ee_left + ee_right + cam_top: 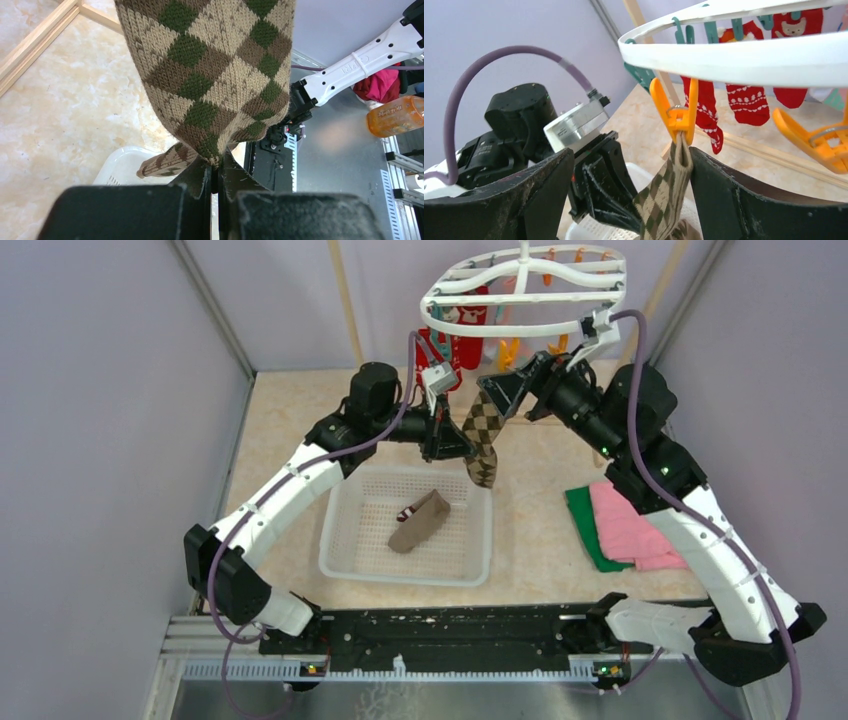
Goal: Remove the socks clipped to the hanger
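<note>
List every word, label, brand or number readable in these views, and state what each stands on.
No text can be quoted as it reads.
Raised lettering on the white plastic arm segment, left wrist view: too blurred to read.
Label on the orange plastic bottle: too blurred to read.
Red fabric socks with white patterns: figures and dots only, no letters.

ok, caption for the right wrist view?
Open right gripper flanks the orange clip holding an argyle sock; left gripper shut on it.
</note>
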